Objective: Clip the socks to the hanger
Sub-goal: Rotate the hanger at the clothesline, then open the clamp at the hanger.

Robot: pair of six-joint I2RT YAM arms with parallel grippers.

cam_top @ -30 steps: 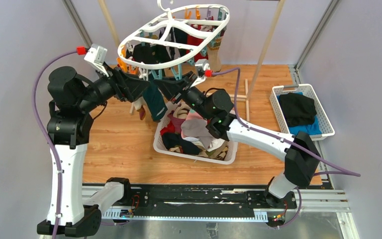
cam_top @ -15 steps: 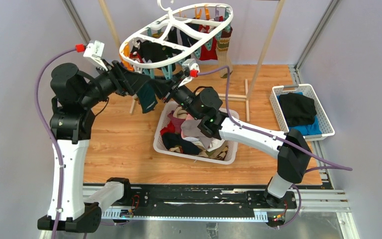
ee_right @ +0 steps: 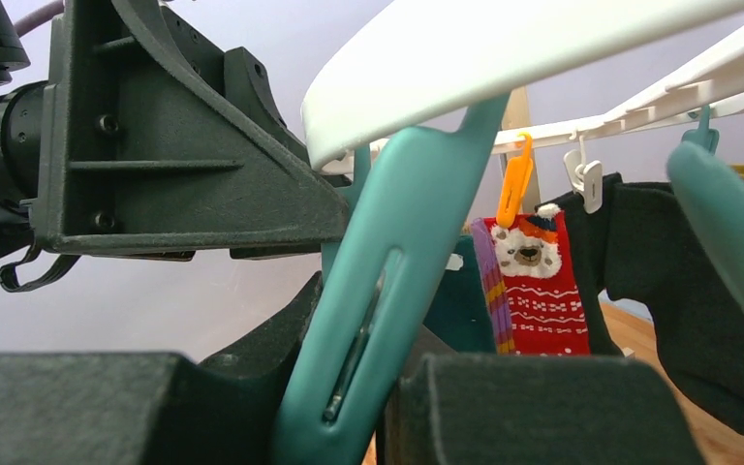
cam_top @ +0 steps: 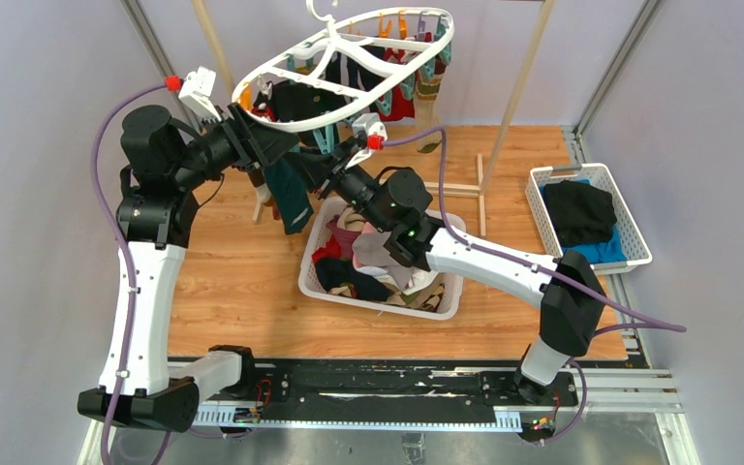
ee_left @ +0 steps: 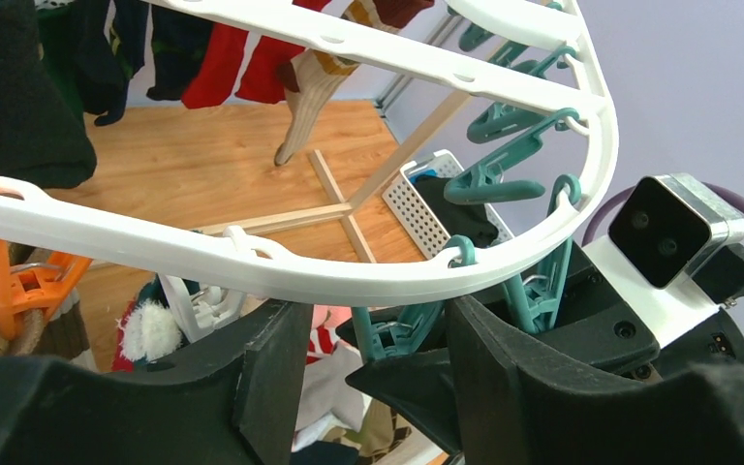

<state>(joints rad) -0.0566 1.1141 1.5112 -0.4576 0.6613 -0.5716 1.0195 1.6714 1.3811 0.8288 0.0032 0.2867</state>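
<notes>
Top view: large white oval plastic hanger (cam_top: pixel 334 41) hangs high at back, mixed socks (cam_top: pixel 399 97) clipped on. Left gripper (cam_top: pixel 291 153) and right gripper (cam_top: pixel 322 160) meet under its near rim, dark teal sock (cam_top: pixel 291 194) dangling there.
Left wrist: its fingers (ee_left: pixel 252 387) spread apart below rim.
Right wrist: its fingers (ee_right: pixel 523 407) pinch teal plastic clothespin (ee_right: pixel 387 271).

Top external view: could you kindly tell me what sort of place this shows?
Probably a robot lab cell staged for laundry: metal frame posts, a hanger with socks clipped on, and a slotted basket holding more.

Glossy white plastic hanger (ee_left: pixel 252 266), smooth teal plastic clothespin (ee_right: pixel 417 223), knitted cloth socks (ee_right: pixel 533 281), wood-grain table (cam_top: pixel 232 281).
</notes>
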